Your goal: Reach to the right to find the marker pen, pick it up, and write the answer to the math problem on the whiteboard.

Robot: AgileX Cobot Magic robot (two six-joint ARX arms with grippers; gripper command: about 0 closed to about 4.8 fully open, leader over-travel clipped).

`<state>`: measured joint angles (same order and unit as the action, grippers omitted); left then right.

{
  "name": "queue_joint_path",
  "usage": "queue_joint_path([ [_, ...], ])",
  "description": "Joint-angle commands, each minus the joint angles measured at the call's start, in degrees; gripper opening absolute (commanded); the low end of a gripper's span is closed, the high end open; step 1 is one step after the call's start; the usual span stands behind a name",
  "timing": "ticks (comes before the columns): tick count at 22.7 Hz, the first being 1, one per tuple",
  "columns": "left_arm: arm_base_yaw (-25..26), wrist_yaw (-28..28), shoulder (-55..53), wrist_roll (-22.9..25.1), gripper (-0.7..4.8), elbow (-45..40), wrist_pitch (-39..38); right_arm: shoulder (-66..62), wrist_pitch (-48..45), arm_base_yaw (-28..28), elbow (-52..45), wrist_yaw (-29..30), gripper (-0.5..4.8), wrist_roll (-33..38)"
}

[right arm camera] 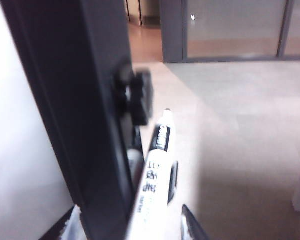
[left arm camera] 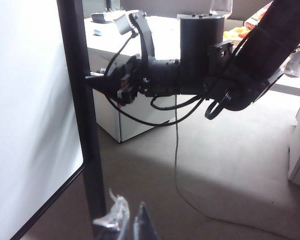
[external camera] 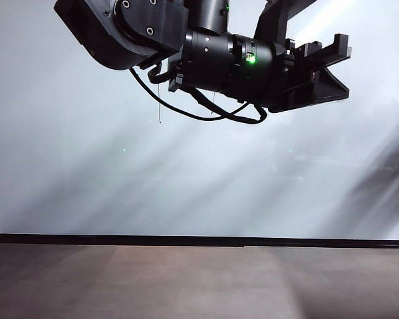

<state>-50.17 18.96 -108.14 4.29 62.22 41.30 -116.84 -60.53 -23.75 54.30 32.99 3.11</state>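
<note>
The marker pen point(right arm camera: 155, 175) appears only in the right wrist view: a slim barrel, pale white, printed with dark characters along its length and a black band near the top, ending in a small dark tip. It stands close beside the black frame point(right arm camera: 75, 115) of the whiteboard point(right arm camera: 20, 165), its tip pointing away from the camera toward the floor beyond. The lower barrel lies between the two fingertips of the right gripper point(right arm camera: 135, 225). The jaws are partly open — one fingertip shows on each side of the pen, and no contact with the barrel can be confirmed.

In the exterior view the left gripper point(external camera: 332, 70) is at the upper right, level with the board face, fingers pointing right toward the frame edge; the pen is not visible there. A green indicator light glows on the arm's wrist housing.

The left gripper point(left arm camera: 125, 220) sits at the lower edge of its own wrist view, beside the frame's corner. Its two fingertips stand slightly apart with nothing between them.

The whiteboard point(external camera: 186, 173) is large, glossy and white, with a thin black frame. Its visible face carries pale streaked reflections; no written strokes can be made out.

Below the board lies a grey-brown floor point(external camera: 186, 286). The left wrist view shows a white table point(left arm camera: 155, 35) behind the arm, with small items on top too blurred to identify.
</note>
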Motion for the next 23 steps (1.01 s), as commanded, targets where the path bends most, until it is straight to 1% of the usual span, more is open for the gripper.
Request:
queue_joint_path([
  [1,-0.09,0.24,0.13,0.2,0.27,0.22,0.72,0.33,-1.22,0.0,0.17,-1.38,2.52,-0.17],
  [8,-0.09,0.24,0.13,0.2,0.27,0.22,0.74,0.33,-0.94,0.02,0.17,-1.38,2.52,-0.15],
  [9,-0.09,0.24,0.13,0.2,0.27,0.22,0.72,0.33,-0.61,0.02,0.17,-1.33,2.47,-0.17],
  [10,-0.09,0.24,0.13,0.2,0.27,0.22,0.72,0.33,-0.15,0.02,0.17,-1.33,2.32,-0.17],
  [17,-0.09,0.24,0.13,0.2,0.27,0.22,0.72,0.33,0.44,0.02,0.2,-1.38,2.26,-0.2],
  [20,-0.09,0.24,0.13,0.2,0.27,0.22,0.74,0.33,0.26,0.0,0.2,-1.4,1.54,-0.24],
  [21,-0.09,0.24,0.13,0.2,0.27,0.22,0.74,0.33,0.22,0.02,0.22,-1.68,1.1,-0.24],
  [23,-0.09,0.24,0.13,0.2,0.27,0.22,0.7,0.33,0.2,0.02,0.22,-2.91,-0.12,-0.35],
])
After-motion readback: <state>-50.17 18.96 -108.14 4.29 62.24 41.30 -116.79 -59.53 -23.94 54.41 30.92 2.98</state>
